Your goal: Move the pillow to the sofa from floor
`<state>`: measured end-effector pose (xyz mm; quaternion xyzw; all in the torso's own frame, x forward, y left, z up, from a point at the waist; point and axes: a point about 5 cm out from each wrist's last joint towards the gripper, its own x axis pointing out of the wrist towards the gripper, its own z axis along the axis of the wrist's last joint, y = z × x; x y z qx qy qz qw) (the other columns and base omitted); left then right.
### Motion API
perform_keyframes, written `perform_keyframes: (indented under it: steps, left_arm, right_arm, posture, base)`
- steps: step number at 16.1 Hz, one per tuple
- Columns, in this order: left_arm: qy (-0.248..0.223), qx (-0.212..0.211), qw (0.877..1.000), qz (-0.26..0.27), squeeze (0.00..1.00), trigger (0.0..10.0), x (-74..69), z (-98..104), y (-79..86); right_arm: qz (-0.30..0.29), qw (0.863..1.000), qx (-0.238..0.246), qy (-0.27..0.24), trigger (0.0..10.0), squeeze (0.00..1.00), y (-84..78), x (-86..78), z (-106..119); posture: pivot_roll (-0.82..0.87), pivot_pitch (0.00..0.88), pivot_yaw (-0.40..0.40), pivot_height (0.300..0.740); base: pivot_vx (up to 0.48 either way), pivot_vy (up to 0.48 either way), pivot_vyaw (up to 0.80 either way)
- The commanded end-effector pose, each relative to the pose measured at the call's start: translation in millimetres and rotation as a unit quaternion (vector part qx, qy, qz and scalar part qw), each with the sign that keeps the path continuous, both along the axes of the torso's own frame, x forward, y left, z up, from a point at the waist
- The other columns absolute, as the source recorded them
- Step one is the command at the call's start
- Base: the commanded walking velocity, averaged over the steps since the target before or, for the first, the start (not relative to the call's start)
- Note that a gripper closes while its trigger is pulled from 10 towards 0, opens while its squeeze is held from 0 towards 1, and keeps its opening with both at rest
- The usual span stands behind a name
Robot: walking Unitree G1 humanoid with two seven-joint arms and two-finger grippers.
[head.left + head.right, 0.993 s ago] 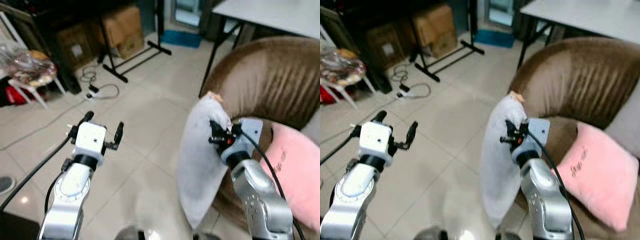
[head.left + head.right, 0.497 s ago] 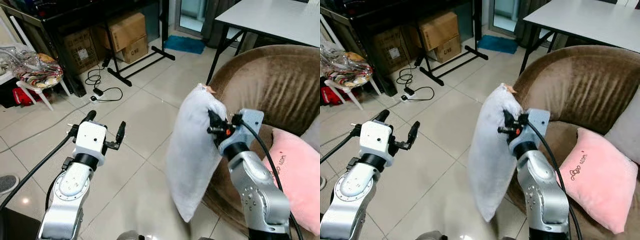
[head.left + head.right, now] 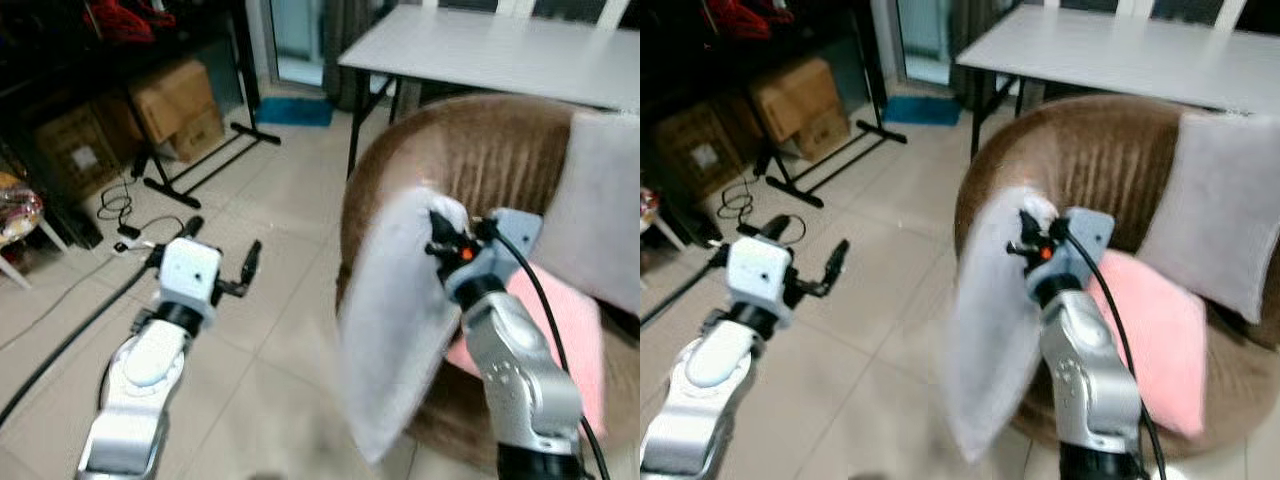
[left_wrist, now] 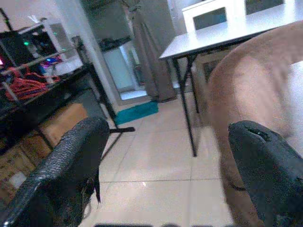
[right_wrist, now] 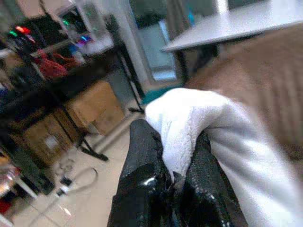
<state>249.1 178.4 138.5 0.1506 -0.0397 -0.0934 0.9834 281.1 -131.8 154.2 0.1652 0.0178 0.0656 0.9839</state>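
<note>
Pillow (image 3: 395,330) in white hung off the floor, pinched at its top corner by the right gripper (image 3: 440,238), whose black fingers (image 5: 142,189) were clamped tight on a fold of the fabric. It drooped down in front of the brown sofa (image 3: 470,160), its lower end near the tiled floor (image 3: 280,340) but apart from it; the blur made its bottom edge hard to trace. The right arm rose from the near edge of the head views, just before the sofa's seat.

To the left, the left gripper (image 3: 220,262) was held out over the tiles with its two fingers (image 4: 71,161) spread wide and nothing between them.

On the sofa seat behind the right arm lay a pink cushion (image 3: 1150,330), and a grey cushion (image 3: 1220,220) leaned against the backrest above it.

Farther off, a white table (image 3: 490,50) on dark legs stood behind the sofa. On the left side of the room were cardboard boxes (image 3: 175,105), a black stand (image 3: 200,165) with feet on the floor, and a loose cable (image 3: 120,210). A teal mat (image 3: 290,110) lay near the doorway at the back.
</note>
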Motion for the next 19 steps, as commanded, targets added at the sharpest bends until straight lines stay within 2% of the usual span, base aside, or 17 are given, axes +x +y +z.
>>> perform_keyframes:
  steps: [1, 19]
  left_arm:
    - [-0.003, -0.002, 1.0, 0.0, 0.0, 10.0, 1.4, 2, 0.6]
    - [0.014, 0.026, 0.999, -0.039, 0.0, 10.0, -4.5, -4, -1.4]
  right_arm:
    - [0.009, 0.999, 0.009, -0.041, 10.0, 0.0, 4.2, 1.0, 14]
    - [0.035, 0.998, 0.004, -0.059, 10.0, 0.0, 17.0, 13.8, 20]
  posture:
    - [0.0, 0.0, 0.056, 0.74]
    - [0.02, 0.0, 0.028, 0.74]
  base:
    - [0.289, 0.0, 0.0]
    - [0.291, 0.0, 0.0]
